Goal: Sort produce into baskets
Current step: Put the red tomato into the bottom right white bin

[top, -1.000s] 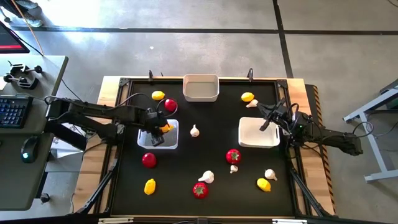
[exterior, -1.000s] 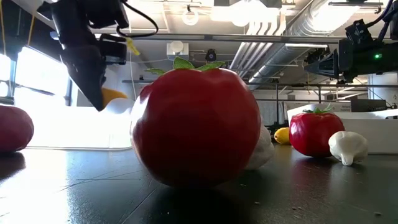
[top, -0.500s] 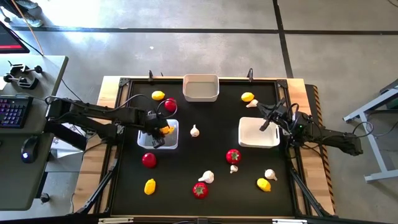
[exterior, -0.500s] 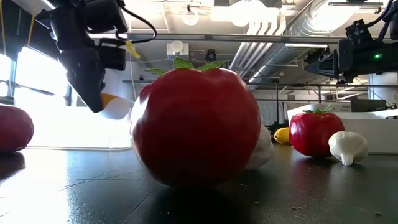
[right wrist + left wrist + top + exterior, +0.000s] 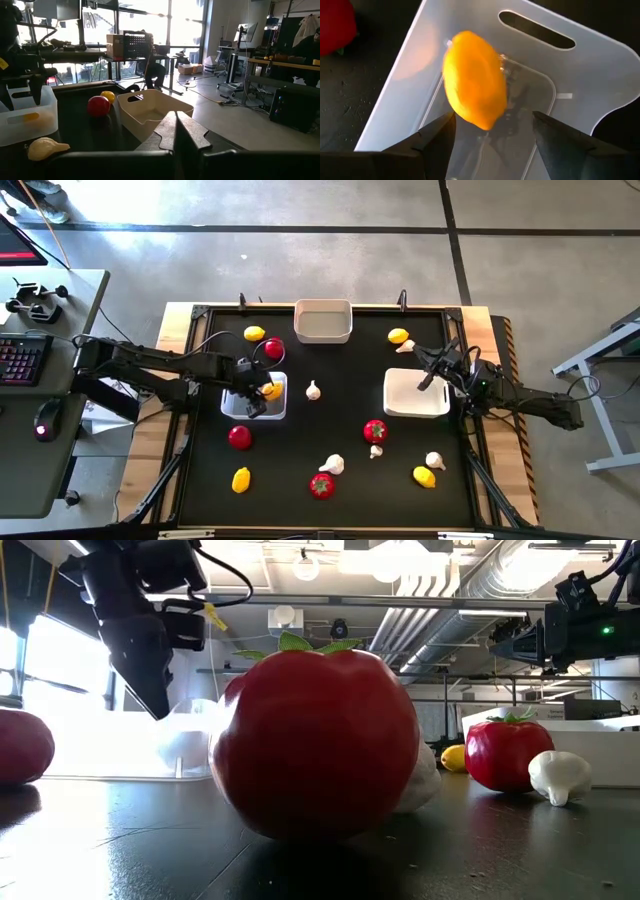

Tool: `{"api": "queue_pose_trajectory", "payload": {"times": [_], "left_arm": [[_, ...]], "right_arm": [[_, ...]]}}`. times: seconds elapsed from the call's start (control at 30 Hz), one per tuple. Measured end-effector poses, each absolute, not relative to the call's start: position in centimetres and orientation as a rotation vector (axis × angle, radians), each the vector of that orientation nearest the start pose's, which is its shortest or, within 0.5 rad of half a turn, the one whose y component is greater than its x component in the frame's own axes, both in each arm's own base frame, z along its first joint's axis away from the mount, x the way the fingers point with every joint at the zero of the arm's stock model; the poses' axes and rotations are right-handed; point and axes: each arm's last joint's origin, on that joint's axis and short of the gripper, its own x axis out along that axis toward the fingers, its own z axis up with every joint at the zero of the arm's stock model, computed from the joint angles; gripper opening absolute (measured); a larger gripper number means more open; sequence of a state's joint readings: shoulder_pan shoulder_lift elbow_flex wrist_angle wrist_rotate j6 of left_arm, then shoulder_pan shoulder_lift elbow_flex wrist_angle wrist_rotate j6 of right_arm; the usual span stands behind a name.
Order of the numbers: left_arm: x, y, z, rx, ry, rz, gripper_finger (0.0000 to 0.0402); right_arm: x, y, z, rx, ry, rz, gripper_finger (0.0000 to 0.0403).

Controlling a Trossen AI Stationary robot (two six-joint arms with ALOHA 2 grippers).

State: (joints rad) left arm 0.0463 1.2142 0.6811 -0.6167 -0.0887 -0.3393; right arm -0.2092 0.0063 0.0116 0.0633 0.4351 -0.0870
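Note:
My left gripper point(image 5: 254, 394) hangs open over the left white basket point(image 5: 277, 409), its fingers pointing steeply down. A yellow lemon point(image 5: 472, 85) lies in this basket point(image 5: 570, 85) just beyond the two fingertips, free of them; the right wrist view shows the lemon point(image 5: 22, 118) low inside the basket. In the low view only the dark left gripper point(image 5: 150, 690) shows, with no lemon at its tip. My right gripper point(image 5: 430, 375) waits shut at the right basket point(image 5: 410, 405), pointing level; its fingers point(image 5: 175, 137) lie together.
An empty basket point(image 5: 322, 321) stands at the far middle. Loose produce lies around: a lemon point(image 5: 254, 333) and tomato point(image 5: 274, 349) behind the left basket, garlic point(image 5: 313, 390) beside it, tomatoes point(image 5: 239, 437) point(image 5: 321, 485) point(image 5: 375, 431), lemons point(image 5: 241, 479) point(image 5: 424, 476) point(image 5: 398, 335), garlic point(image 5: 332, 465) point(image 5: 434, 461).
My left gripper has opened over the left basket and let go of the lemon. The lemon, which hung at the fingertips a second ago, has dropped out of the low view into the basket. The arm itself has stayed in place.

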Motion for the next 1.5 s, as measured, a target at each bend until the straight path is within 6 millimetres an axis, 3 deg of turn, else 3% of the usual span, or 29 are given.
{"api": "queue_pose_trajectory", "payload": {"times": [0.2, 0.4, 0.57, 0.73, 1.07, 1.5], "left_arm": [[20.6, 1.0, 19.7, -0.242, 1.074, 0.292, 0.0190], [19.8, 0.0, 21.9, -0.184, 0.933, 0.250, 0.0081], [20.5, -0.7, 23.5, -0.156, 0.745, 0.189, 0.0007], [22.1, -1.3, 24.7, -0.087, 0.515, 0.121, 0.0008], [23.2, -2.5, 21.8, -0.076, 0.124, -0.078, 0.0001], [23.3, -3.5, 20.1, -0.038, 0.096, -0.109, 0.0001]], "right_arm": [[9.0, -3.2, 17.3, -0.076, -0.042, -0.646, 0.0000], [9.0, -3.2, 17.3, -0.076, -0.041, -0.647, 0.0000], [9.0, -3.2, 17.3, -0.076, -0.042, -0.646, 0.0000], [9.0, -3.2, 17.3, -0.076, -0.041, -0.646, 0.0000], [9.0, -3.2, 17.3, -0.076, -0.042, -0.646, 0.0000], [9.0, -3.2, 17.3, -0.076, -0.041, -0.646, 0.0000]]}}
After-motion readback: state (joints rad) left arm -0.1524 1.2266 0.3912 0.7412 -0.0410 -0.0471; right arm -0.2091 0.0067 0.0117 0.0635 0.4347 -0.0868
